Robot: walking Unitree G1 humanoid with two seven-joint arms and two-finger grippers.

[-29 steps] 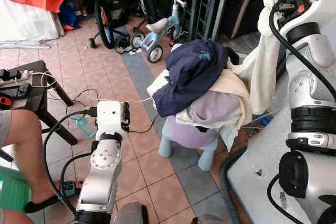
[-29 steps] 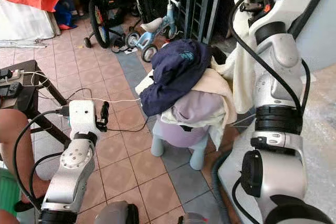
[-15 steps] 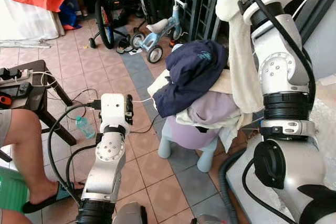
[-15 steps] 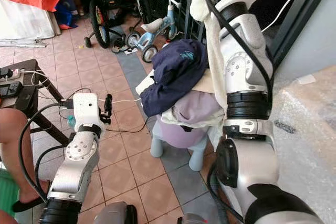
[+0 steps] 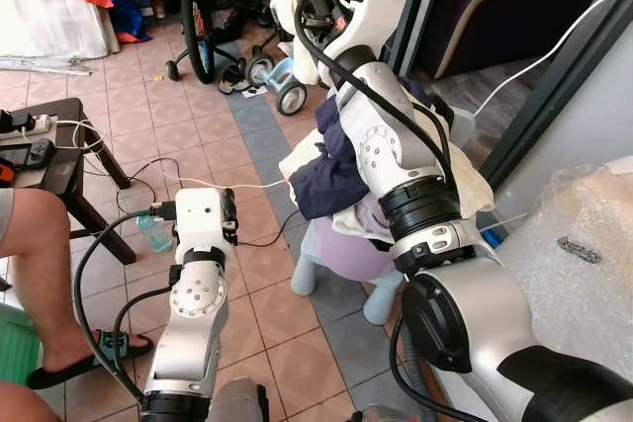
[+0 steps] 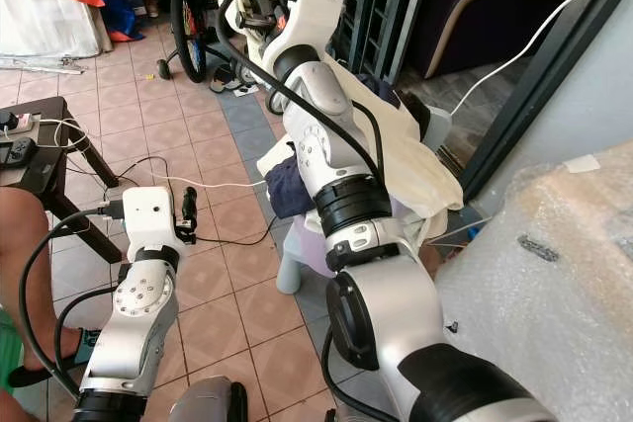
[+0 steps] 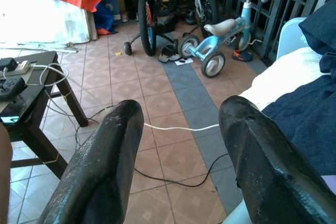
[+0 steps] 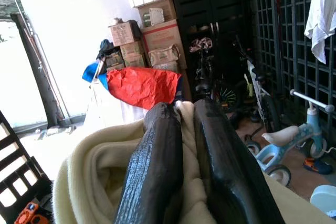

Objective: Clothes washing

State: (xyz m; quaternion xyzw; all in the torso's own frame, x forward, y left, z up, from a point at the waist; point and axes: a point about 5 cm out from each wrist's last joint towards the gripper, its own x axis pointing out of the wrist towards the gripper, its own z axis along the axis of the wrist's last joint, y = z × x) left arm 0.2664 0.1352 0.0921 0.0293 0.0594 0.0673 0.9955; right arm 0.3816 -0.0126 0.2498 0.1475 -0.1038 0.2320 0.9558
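A pile of laundry sits on a pale blue stool (image 5: 309, 266): a navy garment (image 5: 326, 180) on top, lavender and cream pieces beneath. My right arm reaches up and across the pile toward the far left. Its gripper (image 5: 309, 9) is shut on a cream cloth (image 6: 401, 150), which bunches at the fingers and trails back along the arm. In the right wrist view the two fingers (image 8: 157, 156) press together with the cream cloth (image 8: 100, 182) wrapped around them. My left gripper (image 7: 181, 114) is held low, left of the stool, open and holding nothing, with the navy garment (image 7: 310, 114) beside it.
A person's leg (image 5: 40, 254) and sandal are at the near left beside a black side table (image 5: 69, 140) with a power strip. Cables and a water bottle (image 5: 154, 234) lie on the tiles. A bicycle (image 5: 198, 22) and a blue tricycle (image 5: 289, 91) stand behind; a bubble-wrapped surface (image 5: 584, 244) is at right.
My right arm has swung from the upper right across to the upper left, carrying the cream cloth over the pile. The view has shifted somewhat. The left arm has stayed about where it was.
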